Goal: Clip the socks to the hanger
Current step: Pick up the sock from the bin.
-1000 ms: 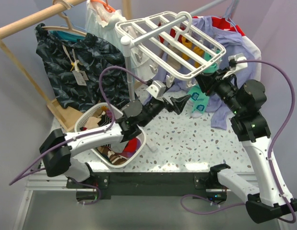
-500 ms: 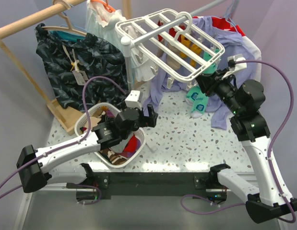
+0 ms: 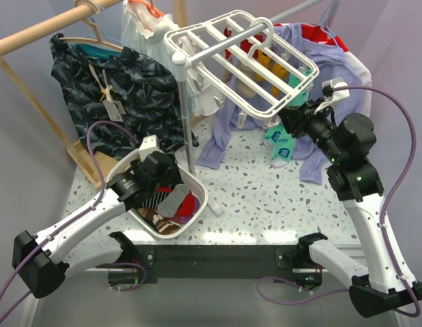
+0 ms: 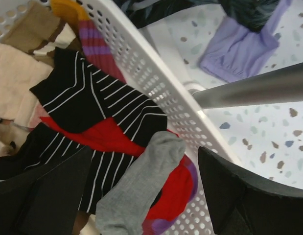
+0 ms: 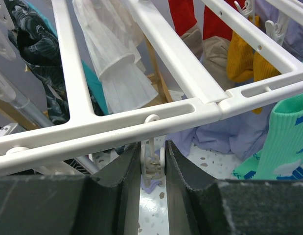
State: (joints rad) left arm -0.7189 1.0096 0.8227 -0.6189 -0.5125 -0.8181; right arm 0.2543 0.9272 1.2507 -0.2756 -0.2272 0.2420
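Left hand [image 3: 168, 189] is hovering over the white basket [image 3: 201, 188], fingers spread wide apart and gripping nothing. In the left wrist view, left hand [image 4: 144, 156] is looking down on a grey sock [image 4: 158, 164] that is lying over a striped black-red-white cloth [image 4: 92, 98] inside the basket [image 4: 141, 63]. The basket is sitting on the table [image 3: 265, 204] at its near left.

Just right of the basket a steel pole [image 3: 188, 122] is standing upright, with a lavender cloth [image 3: 214, 143] trailing onto the table beside it.

The hanger [image 3: 217, 51] is hanging tilted above the table. In the top view its long bars are running from upper left to lower right, and the near-right corner is sitting lowest.

The socks [image 5: 215, 22] are hanging under the far part of the frame, long axis vertical, red part up and tan cuffs pointing down. What is holding them is hidden. From above they are showing red through the grid [image 3: 245, 51].

Right hand [image 3: 287, 119] is reaching up to the low near-right corner. In its wrist view, right hand [image 5: 152, 147] is closing on a small white clip [image 5: 152, 164] that is dangling from the near bar, pads appearing to press both sides of it.

Teal socks [image 5: 283, 132] are hanging furthest right.
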